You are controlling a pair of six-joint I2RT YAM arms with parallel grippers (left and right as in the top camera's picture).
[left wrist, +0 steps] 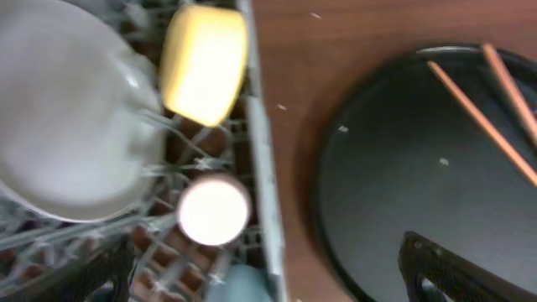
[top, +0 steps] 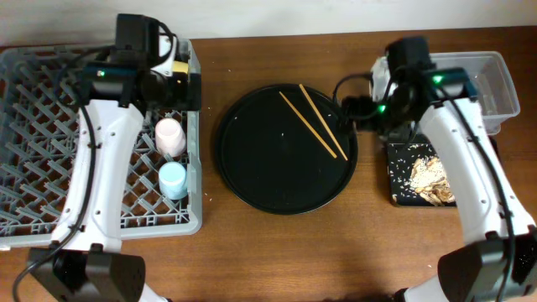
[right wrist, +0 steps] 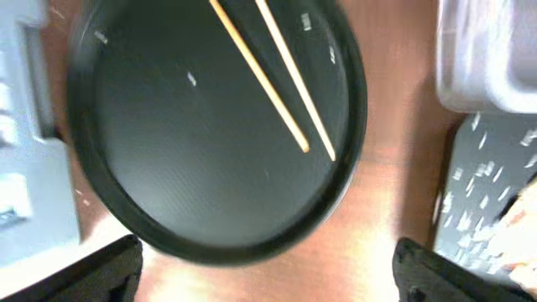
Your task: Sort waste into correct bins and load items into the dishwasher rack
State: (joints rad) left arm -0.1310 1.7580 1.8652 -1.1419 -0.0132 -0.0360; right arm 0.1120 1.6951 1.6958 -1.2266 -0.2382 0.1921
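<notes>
Left fingers (left wrist: 445, 268) and right fingers (right wrist: 436, 273) gape empty; chopsticks (top: 315, 122) lie toward round tray's (top: 260, 159) right rim.

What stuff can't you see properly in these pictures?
- Overhead: the left arm mostly hides the plate and yellow block in the rack.
- Overhead: the right arm covers part of the clear tub, so its contents are unclear.
- Left wrist: the bottom edge cuts off the blue cup; the whole view is blurry.
</notes>
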